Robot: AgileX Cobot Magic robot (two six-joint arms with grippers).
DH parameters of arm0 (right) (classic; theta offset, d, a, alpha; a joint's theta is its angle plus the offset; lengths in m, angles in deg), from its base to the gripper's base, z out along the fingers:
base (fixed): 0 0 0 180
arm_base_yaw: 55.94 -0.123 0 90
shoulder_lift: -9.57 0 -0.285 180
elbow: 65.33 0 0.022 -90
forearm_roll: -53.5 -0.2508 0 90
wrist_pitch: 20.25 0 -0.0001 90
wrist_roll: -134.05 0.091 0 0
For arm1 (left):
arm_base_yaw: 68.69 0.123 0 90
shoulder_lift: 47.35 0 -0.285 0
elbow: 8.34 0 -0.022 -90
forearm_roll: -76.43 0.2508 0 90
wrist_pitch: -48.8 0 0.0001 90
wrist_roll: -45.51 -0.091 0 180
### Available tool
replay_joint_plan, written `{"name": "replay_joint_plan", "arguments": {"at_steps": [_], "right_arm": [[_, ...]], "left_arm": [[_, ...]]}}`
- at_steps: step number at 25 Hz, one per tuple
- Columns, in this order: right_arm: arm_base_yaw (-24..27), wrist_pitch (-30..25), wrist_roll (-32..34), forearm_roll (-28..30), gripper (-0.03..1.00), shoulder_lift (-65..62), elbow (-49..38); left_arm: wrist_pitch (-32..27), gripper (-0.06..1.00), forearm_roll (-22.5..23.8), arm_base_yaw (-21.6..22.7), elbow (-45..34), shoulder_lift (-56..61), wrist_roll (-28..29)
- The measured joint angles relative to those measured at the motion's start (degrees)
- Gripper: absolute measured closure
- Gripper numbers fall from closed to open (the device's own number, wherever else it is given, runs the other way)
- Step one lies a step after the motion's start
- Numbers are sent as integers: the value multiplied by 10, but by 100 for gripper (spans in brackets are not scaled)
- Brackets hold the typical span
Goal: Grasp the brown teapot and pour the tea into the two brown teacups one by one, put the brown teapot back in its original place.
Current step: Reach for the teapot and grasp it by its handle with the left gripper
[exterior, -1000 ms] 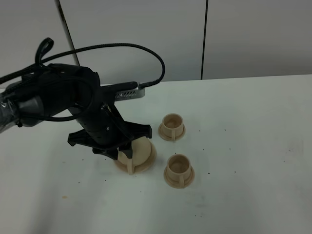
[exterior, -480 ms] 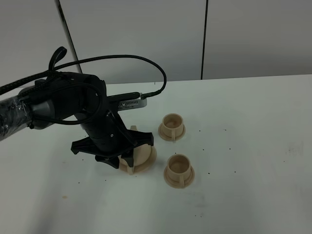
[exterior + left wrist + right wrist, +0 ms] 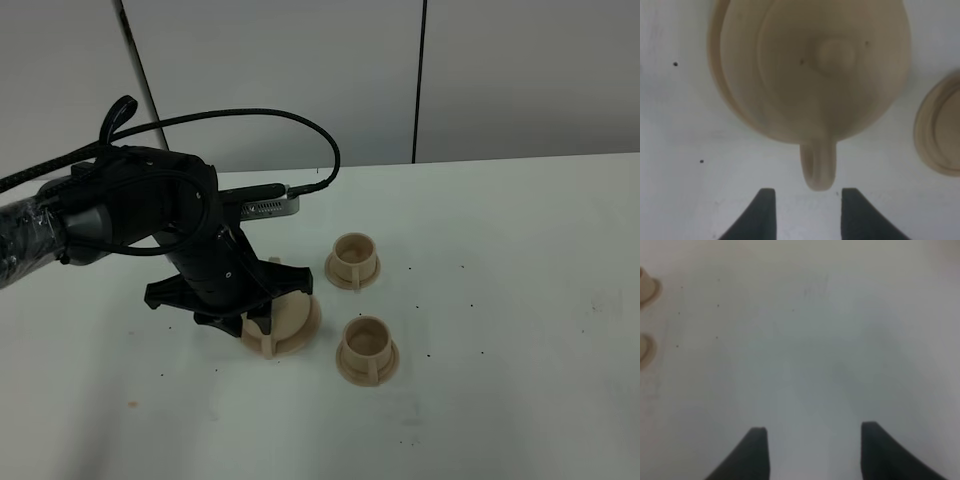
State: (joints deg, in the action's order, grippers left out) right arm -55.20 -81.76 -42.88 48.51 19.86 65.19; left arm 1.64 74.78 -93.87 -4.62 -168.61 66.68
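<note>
While your left claw [image 3: 807, 202] stood released just short of the brown teapot [image 3: 810, 75] handle [image 3: 817, 167], your right claw [image 3: 812, 450] was released too.

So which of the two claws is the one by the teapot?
The left gripper: its open jaws sit just short of the loop handle of the brown teapot, not yet gripping it. The right gripper hangs open over the table, away from it.

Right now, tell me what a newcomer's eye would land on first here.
First, the black left gripper, open and poised just short of the loop handle of the brown teapot, left of centre on the white table. Then the two brown teacups, standing just right of the teapot, one behind the other.
</note>
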Motion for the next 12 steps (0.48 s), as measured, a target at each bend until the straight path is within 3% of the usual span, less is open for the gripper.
{"name": "replay_joint_plan", "arguments": {"at_steps": [12], "right_arm": [[0,0,0,0,56,0,0]], "left_arm": [[7,56,-10,0,0,-13,-2]]}}
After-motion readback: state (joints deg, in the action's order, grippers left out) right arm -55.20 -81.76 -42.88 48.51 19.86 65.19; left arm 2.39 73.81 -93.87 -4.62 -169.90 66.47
